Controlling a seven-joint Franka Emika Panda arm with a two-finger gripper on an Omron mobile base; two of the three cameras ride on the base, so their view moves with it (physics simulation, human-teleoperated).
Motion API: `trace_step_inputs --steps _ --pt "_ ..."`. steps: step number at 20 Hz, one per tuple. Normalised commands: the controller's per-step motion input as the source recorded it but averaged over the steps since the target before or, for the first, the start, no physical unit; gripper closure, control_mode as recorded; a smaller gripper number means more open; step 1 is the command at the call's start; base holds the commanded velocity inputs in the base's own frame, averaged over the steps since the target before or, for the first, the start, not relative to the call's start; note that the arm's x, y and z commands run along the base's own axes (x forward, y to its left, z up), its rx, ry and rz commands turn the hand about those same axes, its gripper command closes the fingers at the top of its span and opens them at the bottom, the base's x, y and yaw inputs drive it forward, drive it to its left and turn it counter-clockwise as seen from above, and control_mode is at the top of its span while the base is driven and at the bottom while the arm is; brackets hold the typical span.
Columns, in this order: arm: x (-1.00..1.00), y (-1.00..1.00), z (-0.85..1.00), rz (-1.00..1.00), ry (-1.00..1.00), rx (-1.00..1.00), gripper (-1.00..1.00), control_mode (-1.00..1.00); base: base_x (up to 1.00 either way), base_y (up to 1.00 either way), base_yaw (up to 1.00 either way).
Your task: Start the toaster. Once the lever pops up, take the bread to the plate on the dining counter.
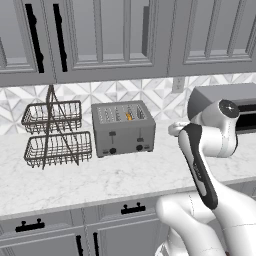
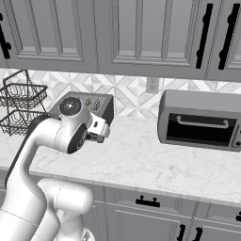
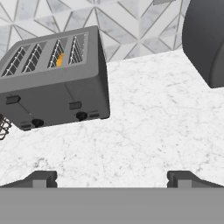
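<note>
While the toaster (image 3: 54, 81) sat in the upper left of the hand view, a yellow-orange edge of bread (image 3: 60, 59) showed in one of its right-hand slots, the left black lever apparently up, the right one down. Below, the gripper (image 3: 111, 178) hung well short of it — fingertips spread wide, holding nothing. A good next step probably meant waiting for the right lever (image 3: 75, 105) to pop up — without nudging the toaster.

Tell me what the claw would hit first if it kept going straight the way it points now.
Most likely the bare marble worktop. The open claw looks down at it, with the toaster off to one side and the dark oven-like appliance off to the other. Depth is uncertain.
</note>
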Motion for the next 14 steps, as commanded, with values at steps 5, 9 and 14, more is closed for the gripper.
trace_step_inputs --steps 5,9,14 --pt "0.0 0.0 0.0 0.0 0.0 0.0 -1.0 -1.0 0.0 0.0 0.0" --pt "0.0 0.0 0.0 0.0 0.0 0.0 -1.0 -1.0 0.0 0.0 0.0" --pt "0.0 0.0 0.0 0.0 0.0 0.0 -1.0 -1.0 0.0 0.0 0.0"
